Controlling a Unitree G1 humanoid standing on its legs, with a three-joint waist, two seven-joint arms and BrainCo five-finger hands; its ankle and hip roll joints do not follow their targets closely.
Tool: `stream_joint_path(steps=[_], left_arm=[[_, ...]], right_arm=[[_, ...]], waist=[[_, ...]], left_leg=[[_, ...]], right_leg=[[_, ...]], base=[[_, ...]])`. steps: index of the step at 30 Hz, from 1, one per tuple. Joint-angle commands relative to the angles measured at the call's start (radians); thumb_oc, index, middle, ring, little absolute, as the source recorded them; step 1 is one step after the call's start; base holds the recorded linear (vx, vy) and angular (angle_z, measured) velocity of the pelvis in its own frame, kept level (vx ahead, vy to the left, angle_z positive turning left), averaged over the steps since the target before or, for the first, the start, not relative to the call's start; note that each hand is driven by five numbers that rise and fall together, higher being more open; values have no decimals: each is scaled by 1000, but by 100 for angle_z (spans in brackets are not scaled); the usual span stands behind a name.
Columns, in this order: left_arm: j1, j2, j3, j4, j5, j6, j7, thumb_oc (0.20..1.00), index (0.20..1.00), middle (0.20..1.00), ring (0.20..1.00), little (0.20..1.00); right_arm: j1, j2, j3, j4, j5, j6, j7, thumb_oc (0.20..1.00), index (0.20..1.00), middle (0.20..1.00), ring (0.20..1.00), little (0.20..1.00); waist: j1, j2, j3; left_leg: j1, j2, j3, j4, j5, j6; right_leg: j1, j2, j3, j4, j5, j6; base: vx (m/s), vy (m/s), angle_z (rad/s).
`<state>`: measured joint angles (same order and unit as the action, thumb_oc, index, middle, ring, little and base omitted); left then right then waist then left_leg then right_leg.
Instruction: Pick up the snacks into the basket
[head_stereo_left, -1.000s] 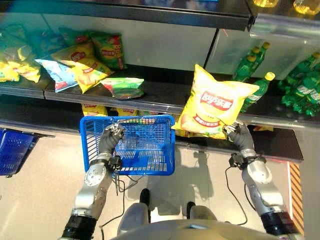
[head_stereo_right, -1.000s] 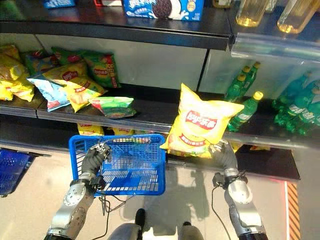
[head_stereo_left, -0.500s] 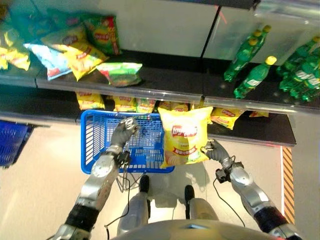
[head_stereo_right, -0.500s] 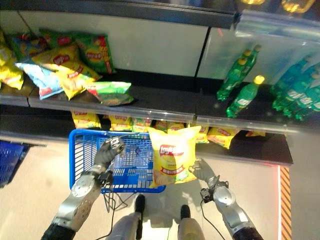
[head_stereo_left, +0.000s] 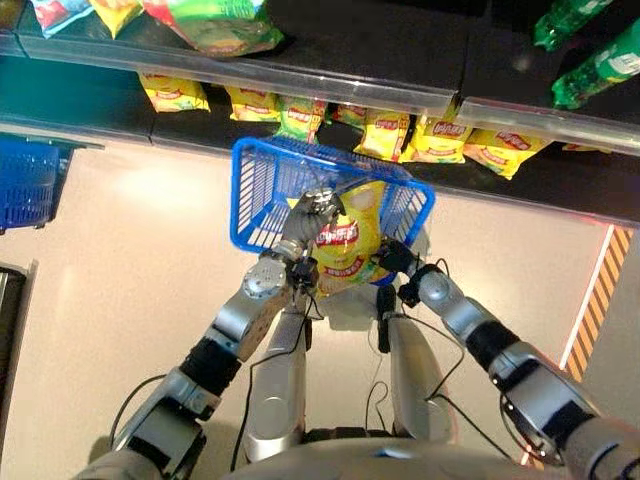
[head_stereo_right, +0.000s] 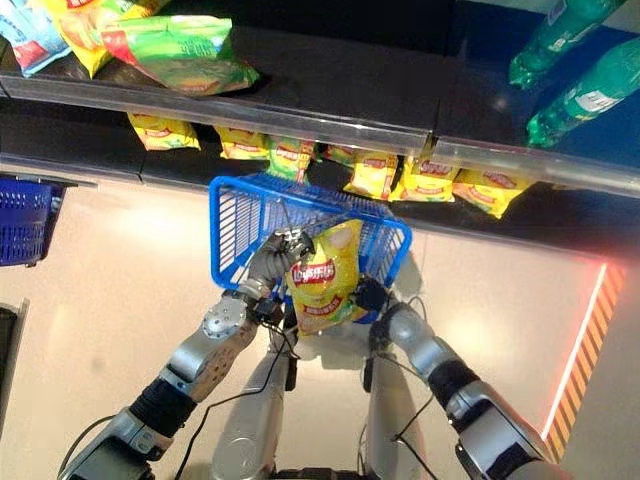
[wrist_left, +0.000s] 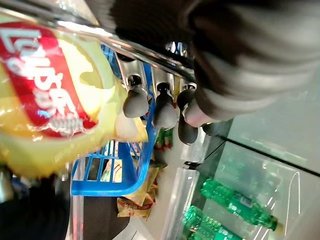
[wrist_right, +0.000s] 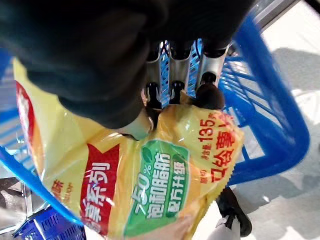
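A dark shelf (head_stereo_left: 330, 40) runs above a pale floor (head_stereo_left: 130, 250), with small yellow packets (head_stereo_left: 440, 140) on the lower level and green bottles (head_stereo_right: 585, 95) at the upper right. A second blue basket (head_stereo_left: 25, 180) sits on the floor at far left. The left hand (head_stereo_left: 312, 212) has its fingers curled round the metal handle of the blue basket (head_stereo_left: 262, 180). The right hand (head_stereo_left: 392, 258) pinches a corner of the yellow chip bag (head_stereo_left: 345, 240), which hangs over the basket's near rim, between the two hands.
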<state>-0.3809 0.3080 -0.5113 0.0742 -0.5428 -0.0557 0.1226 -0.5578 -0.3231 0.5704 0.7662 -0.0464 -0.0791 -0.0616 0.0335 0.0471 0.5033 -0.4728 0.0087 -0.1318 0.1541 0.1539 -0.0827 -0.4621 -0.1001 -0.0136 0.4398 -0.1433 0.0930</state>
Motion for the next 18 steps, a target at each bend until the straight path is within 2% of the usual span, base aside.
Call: stream_joint_path(steps=[1, 5, 6, 7, 8, 10, 18], left_arm=[[-110, -79, -30, -141, -56, -121, -15, 200, 200, 200, 200, 200], [-123, -82, -72, -145, -84, -116, -14, 200, 200, 200, 200, 200], [-130, -69, -78, -148, -90, -112, -14, 200, 200, 200, 200, 200], [-142, -83, -88, -137, -100, -105, -2, 200, 200, 200, 200, 200], [-153, -70, -96, -141, -107, -107, 0, 200, 200, 200, 200, 200], [-166, -56, -101, -161, -109, -101, 4, 200, 200, 200, 200, 200], [-166, -62, -86, -193, -93, -89, 5, 200, 200, 200, 200, 200]], right_arm=[[-57, 72, 21, -11, -28, -34, -44, 200, 200, 200, 200, 200], [-152, 111, 17, 96, -15, -15, -95, 200, 200, 200, 200, 200], [-217, 117, 21, 94, -21, 22, -109, 200, 200, 200, 200, 200], [-244, 179, 22, 203, -21, 17, -127, 200, 200, 200, 200, 200], [-274, 169, 26, 247, -18, 25, -124, 1000, 1000, 1000, 1000, 1000], [-311, 159, 19, 279, -10, 47, -140, 1000, 1000, 1000, 1000, 1000], [-315, 144, -8, 258, 31, 62, -145, 1000, 1000, 1000, 1000, 1000]], waist=[[38, -1, -31], [63, 14, -21], [65, 17, -15], [71, 22, -13], [76, 26, -15], [80, 26, -8], [81, 10, -1]], left_leg=[[8, -105, 30, 118, -172, 59], [22, -109, 29, 104, -170, 61], [26, -110, 29, 109, -175, 61], [27, -113, 28, 108, -175, 62], [26, -115, 28, 103, -170, 63], [30, -116, 29, 98, -168, 61], [41, -120, 25, 103, -175, 65]], right_leg=[[15, 15, -7, -187, 117, 27], [28, 10, -10, -196, 122, 29], [33, 7, -11, -195, 121, 29], [34, 6, -14, -195, 121, 29], [33, 4, -14, -201, 126, 30], [36, 4, -15, -205, 131, 32], [58, -4, -16, -218, 138, 36]], base=[[-9, -22, 6], [-3, -6, 5], [-15, 0, 3], [-20, 9, 7], [-14, 6, 8], [-23, 20, 11], [-3, 7, 5]])
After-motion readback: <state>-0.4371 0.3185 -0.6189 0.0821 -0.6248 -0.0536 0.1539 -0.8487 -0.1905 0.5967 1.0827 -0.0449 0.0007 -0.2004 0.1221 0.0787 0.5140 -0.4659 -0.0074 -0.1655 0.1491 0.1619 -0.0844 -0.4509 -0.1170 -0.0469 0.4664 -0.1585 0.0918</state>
